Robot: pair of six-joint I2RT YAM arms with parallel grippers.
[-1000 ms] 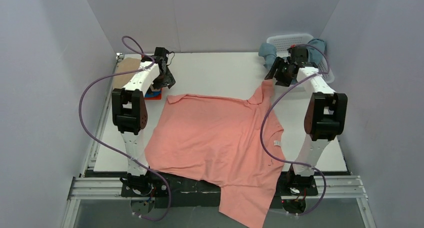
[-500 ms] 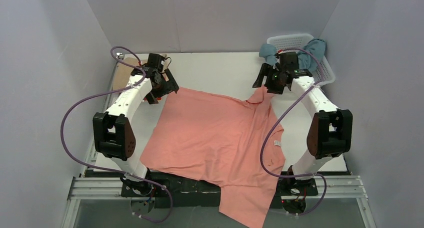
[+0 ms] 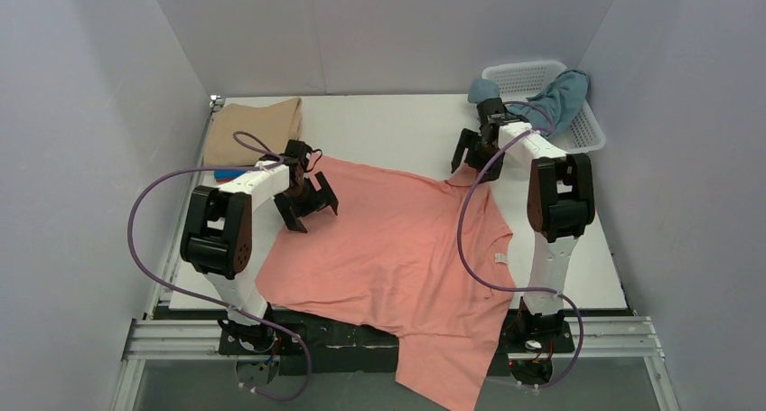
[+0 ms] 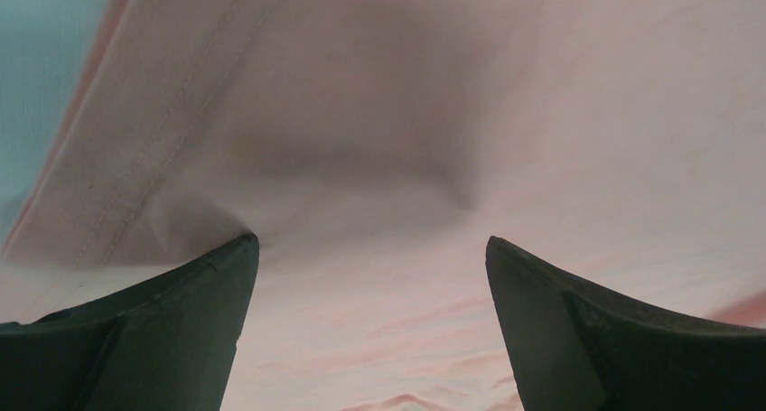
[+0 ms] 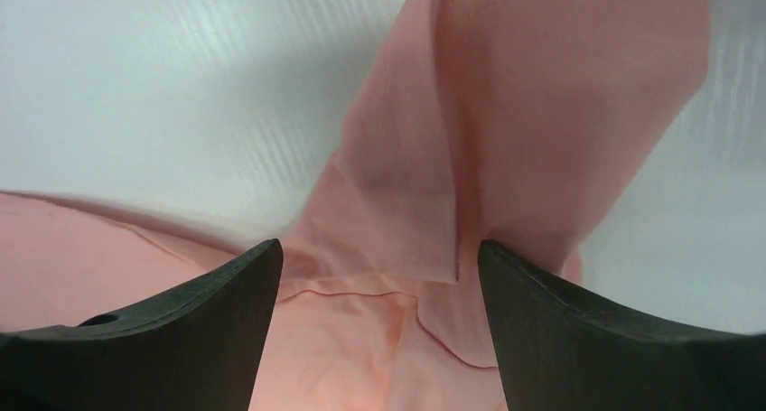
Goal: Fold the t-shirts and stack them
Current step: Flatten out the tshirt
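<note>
The salmon pink t-shirt (image 3: 388, 248) lies spread flat across the middle of the white desk (image 3: 388, 126). Its near part hangs over the desk's front edge, between the two arm bases, and one sleeve reaches toward the far right. The left fingers (image 3: 294, 219) hover over the shirt's far left part, spread wide with nothing between them. In the left wrist view we see only pink cloth and a stitched hem (image 4: 154, 149) under them. The right fingers (image 3: 460, 158) stand at that far right sleeve, also spread apart. A raised fold of the sleeve (image 5: 506, 131) lies in the gap, but it is not pinched, and we cannot tell whether either finger touches it. A beige tan t-shirt (image 3: 253, 124) rests in the far left corner of the desk, well apart from the right arm. At the far right stands a white basket (image 3: 592, 138) with a grey-blue t-shirt (image 3: 562, 93) draped in it and over its rim.
</note>
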